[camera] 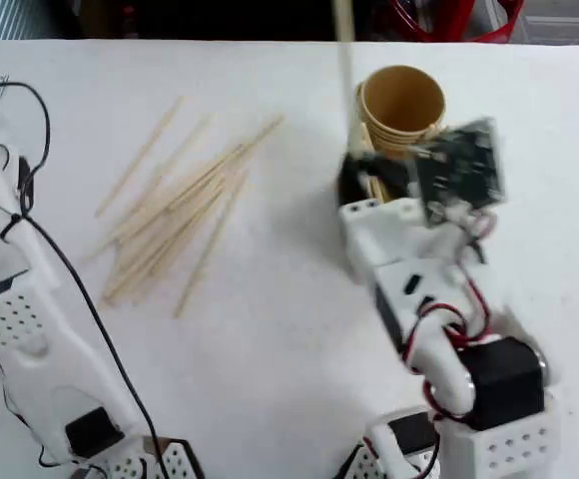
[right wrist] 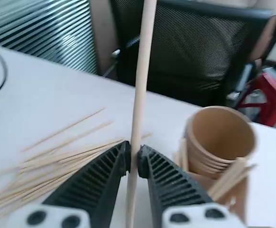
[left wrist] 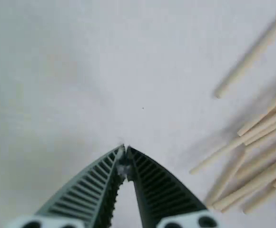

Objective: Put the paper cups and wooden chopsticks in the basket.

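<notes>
Standing almost upright, one wooden chopstick [right wrist: 140,85] is clamped between the fingers of the right gripper [right wrist: 133,159]. It is just beside the stack of paper cups [right wrist: 219,140], which sits in the basket with a few more sticks [right wrist: 231,175] standing beside it. The rest of the chopsticks [camera: 175,225] lie loose in a fanned heap on the table, well apart from the cups, and near that heap the left gripper [left wrist: 125,159] hangs low over bare tabletop, its jaws pressed together on nothing.
</notes>
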